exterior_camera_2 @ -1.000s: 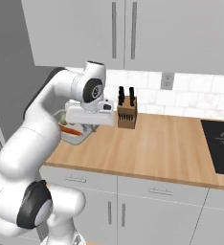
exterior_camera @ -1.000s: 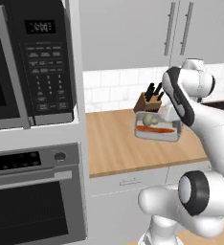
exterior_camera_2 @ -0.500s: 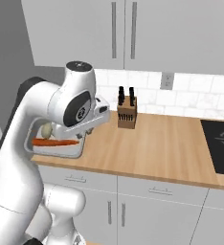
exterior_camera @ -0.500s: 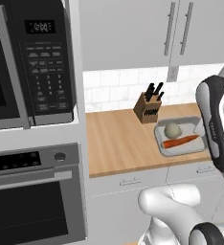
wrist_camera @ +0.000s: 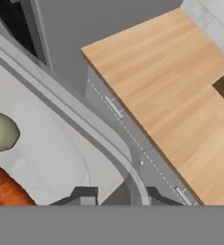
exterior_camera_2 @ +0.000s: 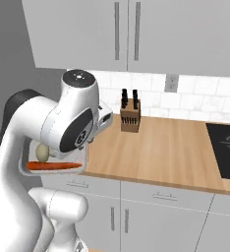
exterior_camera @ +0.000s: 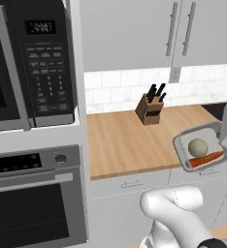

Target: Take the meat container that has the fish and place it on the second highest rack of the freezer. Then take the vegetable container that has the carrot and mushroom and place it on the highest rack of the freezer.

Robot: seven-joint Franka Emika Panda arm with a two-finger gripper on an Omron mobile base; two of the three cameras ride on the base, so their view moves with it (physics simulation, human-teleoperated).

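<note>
the jaws [wrist_camera: 115, 195] are pinched narrow on the rim of the tray [exterior_camera: 183, 141], one finger either side of its wall in the hand view. the tray hangs in the air past the front edge of the desk [exterior_camera: 130, 140], clear of the wood, with the mushroom [exterior_camera: 198, 147] and the carrot [exterior_camera: 206, 159] lying loose inside, just beside each other. in the right base view the tray [exterior_camera_2: 23, 165] sits low beside the arm, partly hidden behind the big white joint.

risks, as i judge them:
- the grip is on one edge only, so the tray's weight hangs off the fingers. a quick swing could twist it in the jaws or let it slip out.
- the mushroom is round and nothing pins it. any tilt of the tray could roll it over the low wall; the carrot could slide after it.
- the arm is folded close to its own body, so the tray may knock against a link as the arm turns.
- the knife block [exterior_camera: 150, 109] stands well apart and looks like no hazard.

the freezer's whereabouts can't be told from these views, so the carry ahead may be long.
</note>
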